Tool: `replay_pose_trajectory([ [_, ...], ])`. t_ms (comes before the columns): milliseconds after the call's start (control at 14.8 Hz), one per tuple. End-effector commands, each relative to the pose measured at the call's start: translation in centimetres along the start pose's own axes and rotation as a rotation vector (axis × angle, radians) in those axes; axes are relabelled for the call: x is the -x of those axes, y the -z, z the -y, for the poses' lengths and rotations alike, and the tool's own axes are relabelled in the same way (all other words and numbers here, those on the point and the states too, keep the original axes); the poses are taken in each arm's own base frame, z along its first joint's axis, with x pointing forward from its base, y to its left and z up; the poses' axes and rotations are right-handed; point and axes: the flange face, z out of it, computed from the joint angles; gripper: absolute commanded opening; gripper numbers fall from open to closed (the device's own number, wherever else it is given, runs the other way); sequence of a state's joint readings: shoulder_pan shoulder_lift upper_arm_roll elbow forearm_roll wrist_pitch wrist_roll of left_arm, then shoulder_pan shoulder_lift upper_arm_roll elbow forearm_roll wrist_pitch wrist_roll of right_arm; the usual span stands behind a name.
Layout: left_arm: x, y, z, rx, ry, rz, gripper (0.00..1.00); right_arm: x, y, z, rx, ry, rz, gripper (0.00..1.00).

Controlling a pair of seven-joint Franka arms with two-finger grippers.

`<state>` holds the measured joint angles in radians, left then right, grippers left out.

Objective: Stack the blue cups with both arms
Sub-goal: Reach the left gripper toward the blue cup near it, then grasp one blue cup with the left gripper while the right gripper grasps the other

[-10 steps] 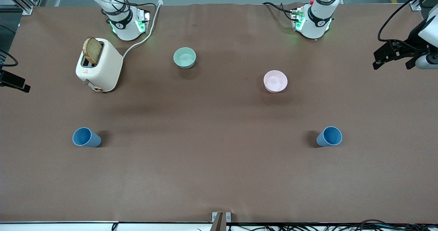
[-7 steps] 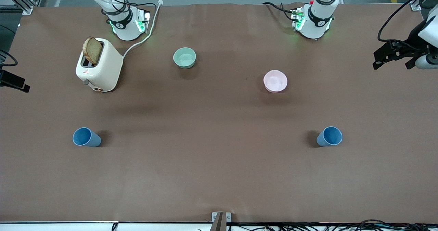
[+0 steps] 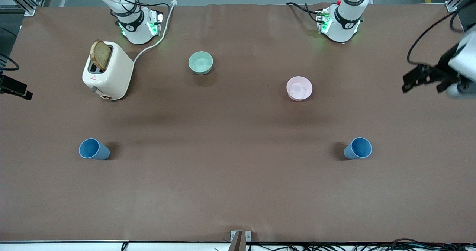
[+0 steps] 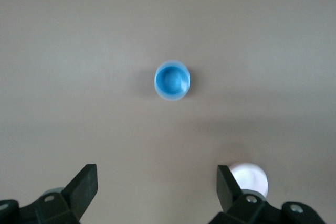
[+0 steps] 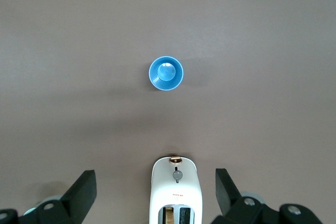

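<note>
Two blue cups stand upright and far apart on the brown table. One cup is toward the left arm's end and shows in the left wrist view. The other cup is toward the right arm's end and shows in the right wrist view. My left gripper hangs high at the left arm's end, open and empty. My right gripper shows only partly at the view's edge, high over the toaster, open and empty.
A cream toaster with a slice of bread stands near the right arm's base, its cord running to the table's edge; it shows in the right wrist view. A mint-green bowl and a pink bowl sit farther from the front camera than the cups.
My left gripper has shifted a little, lower in the front view and toward the blue cup at its end. The right arm and the cups have not moved.
</note>
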<state>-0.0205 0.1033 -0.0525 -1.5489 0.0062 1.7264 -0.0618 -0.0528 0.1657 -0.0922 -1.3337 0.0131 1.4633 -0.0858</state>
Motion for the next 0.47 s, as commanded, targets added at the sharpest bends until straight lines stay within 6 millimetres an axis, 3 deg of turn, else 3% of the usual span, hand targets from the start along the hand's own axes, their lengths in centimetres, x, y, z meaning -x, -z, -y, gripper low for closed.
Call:
replay_pose_trajectory([
  [0,-4.4,-8.4,2.0,0.001,0.034,-0.029,1.0,0.1,0.2,0.0,-0.004,0.003,0.002,1.0],
  [203,-6.2,-17.1,3.2,0.004,0.052,0.009,1.0,-0.6,-0.7,-0.3,-0.01,0.004,-0.003,1.0],
  [271,-6.5,-19.8,3.6,0.005,0.056,0.035,1.0,-1.3,-2.0,-0.6,-0.008,0.0,-0.006,1.0],
  [406,-6.8,-24.3,3.4,0.013,0.06,0.083,1.0,-3.0,-7.6,-2.2,-0.006,-0.02,-0.014,1.0],
])
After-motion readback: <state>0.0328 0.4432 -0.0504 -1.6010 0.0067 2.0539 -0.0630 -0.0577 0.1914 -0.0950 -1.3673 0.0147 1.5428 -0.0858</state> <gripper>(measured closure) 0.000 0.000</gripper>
